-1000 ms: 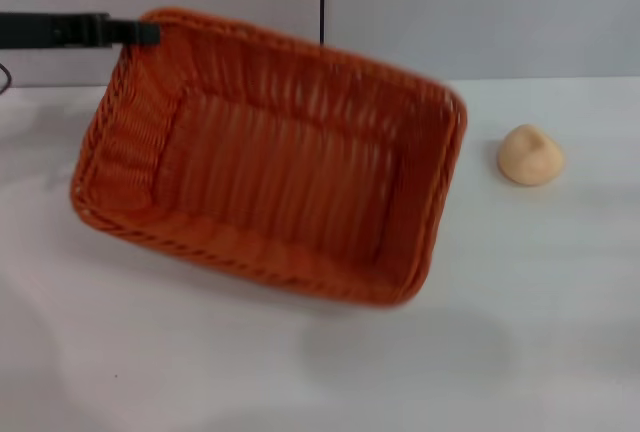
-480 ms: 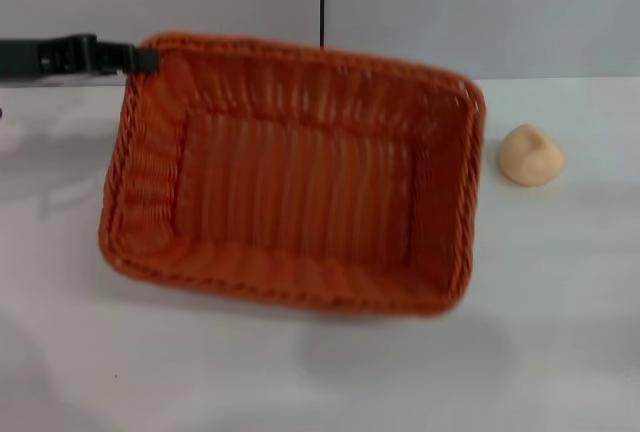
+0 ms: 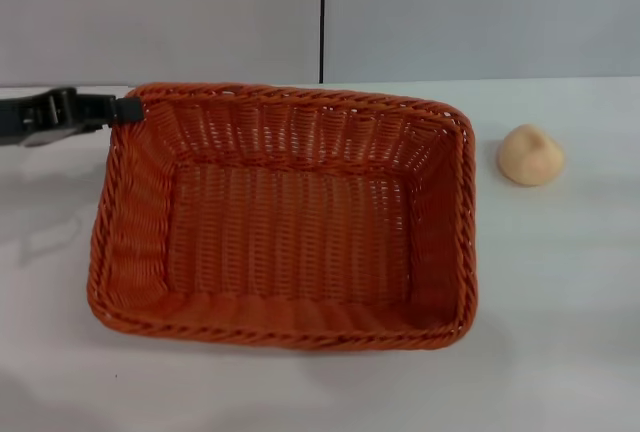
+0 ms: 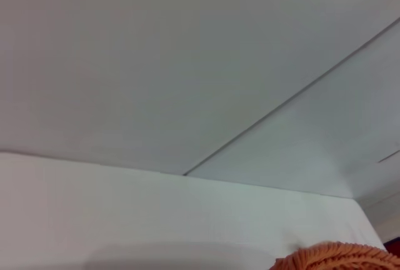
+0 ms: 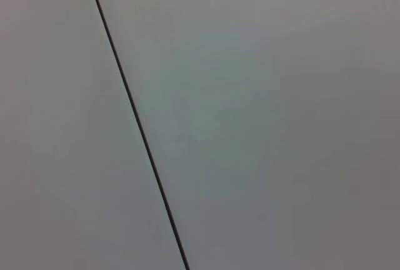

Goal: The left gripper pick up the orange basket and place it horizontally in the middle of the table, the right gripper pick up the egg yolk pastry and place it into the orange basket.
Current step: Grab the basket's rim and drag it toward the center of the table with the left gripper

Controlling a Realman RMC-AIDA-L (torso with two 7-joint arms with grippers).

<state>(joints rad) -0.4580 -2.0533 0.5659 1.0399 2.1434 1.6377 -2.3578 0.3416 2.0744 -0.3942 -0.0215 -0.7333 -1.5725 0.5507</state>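
Observation:
The orange basket [image 3: 290, 237] is held lengthwise over the middle of the white table [image 3: 560, 312] in the head view, and it is empty. My left gripper [image 3: 126, 109] reaches in from the left and is shut on the braided rim at the basket's far left corner. A bit of that rim [image 4: 340, 257] shows in the left wrist view. The egg yolk pastry [image 3: 530, 155], a small pale dome, sits on the table to the right of the basket, apart from it. My right gripper is out of view.
A grey wall with a dark vertical seam [image 3: 322, 17] runs behind the table. Bare white tabletop lies in front of the basket and around the pastry.
The basket came down from a tilted, raised pose, swung square to the table and is still held. The left gripper moved down with it. The pastry has not moved.

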